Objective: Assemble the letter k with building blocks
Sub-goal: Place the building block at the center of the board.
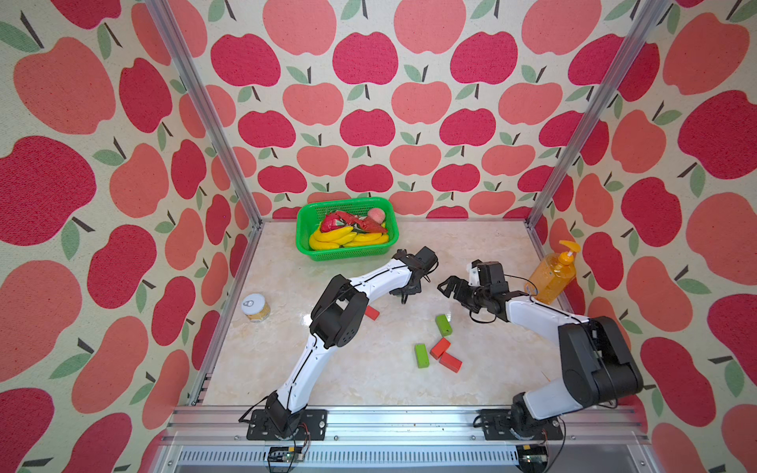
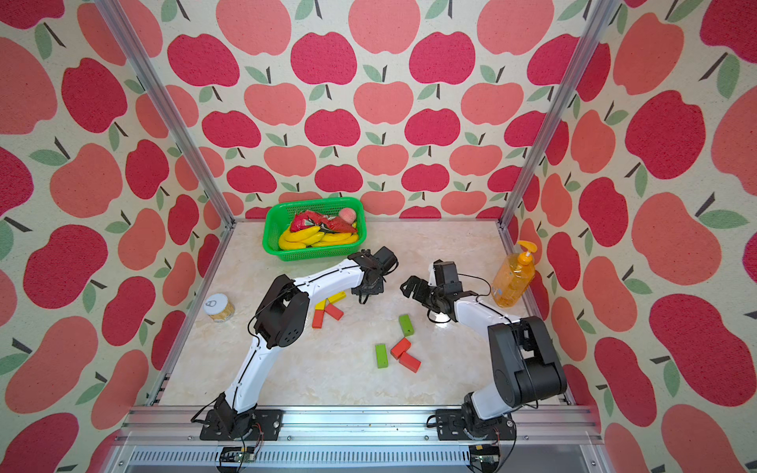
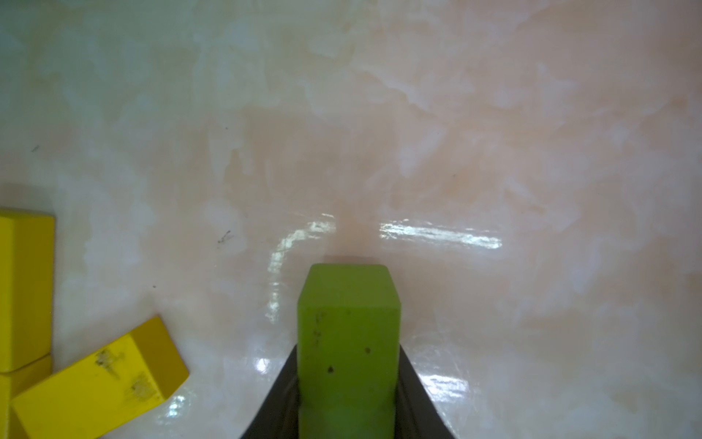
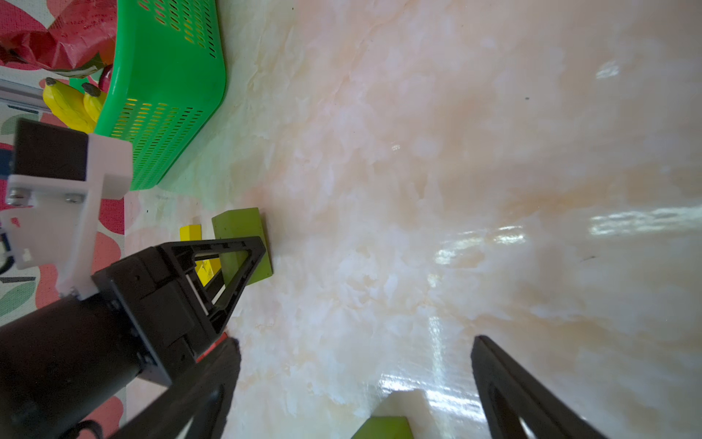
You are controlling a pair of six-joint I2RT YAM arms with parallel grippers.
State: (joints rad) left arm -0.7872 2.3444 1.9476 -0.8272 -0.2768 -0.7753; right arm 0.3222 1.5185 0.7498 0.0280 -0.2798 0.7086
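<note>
My left gripper (image 1: 403,293) (image 3: 348,380) is shut on a green building block (image 3: 348,334), held endwise low over the marble table; the left wrist view shows this block (image 4: 243,243) between its fingers. Yellow blocks (image 3: 24,289) (image 3: 98,384) lie close beside it, and in a top view they (image 2: 336,297) sit by two red blocks (image 2: 318,319) (image 2: 334,312). My right gripper (image 1: 446,286) (image 4: 355,340) is open and holds nothing. Near it lie two green blocks (image 1: 443,324) (image 1: 421,355) and two red blocks (image 1: 440,348) (image 1: 450,362).
A green basket (image 1: 305,229) with toy bananas and a red bag stands at the back. An orange soap bottle (image 1: 551,274) stands at the right edge and a small can (image 1: 256,307) at the left edge. Metal frame posts mark the table's corners.
</note>
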